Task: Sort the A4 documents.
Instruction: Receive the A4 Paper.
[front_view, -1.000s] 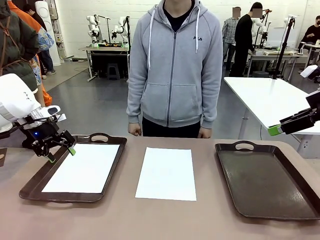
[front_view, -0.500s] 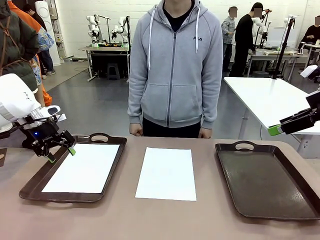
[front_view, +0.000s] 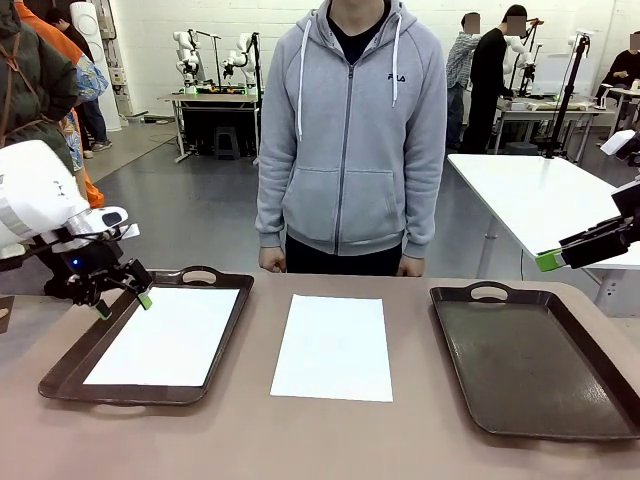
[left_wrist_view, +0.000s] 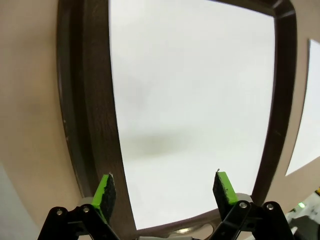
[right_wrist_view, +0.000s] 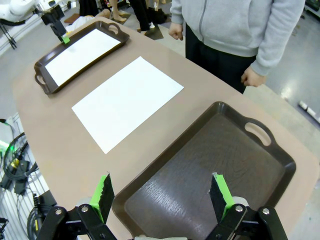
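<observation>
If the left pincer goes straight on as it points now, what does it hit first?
Probably the A4 sheet in the brown tray; the left pincer points down at it, one side over the rim.

Two A4 documents (front_view: 165, 335) (front_view: 333, 347), two brown trays (front_view: 75, 365) (front_view: 530, 360), several people (front_view: 350, 150)

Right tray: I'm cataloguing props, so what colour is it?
Dark brown with a faint grain; the right tray shows best in the right wrist view.

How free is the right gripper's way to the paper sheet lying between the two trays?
Probably yes, free: the right gripper hangs open near the empty tray, and the sheet lies bare on the table, nothing on it.
</observation>
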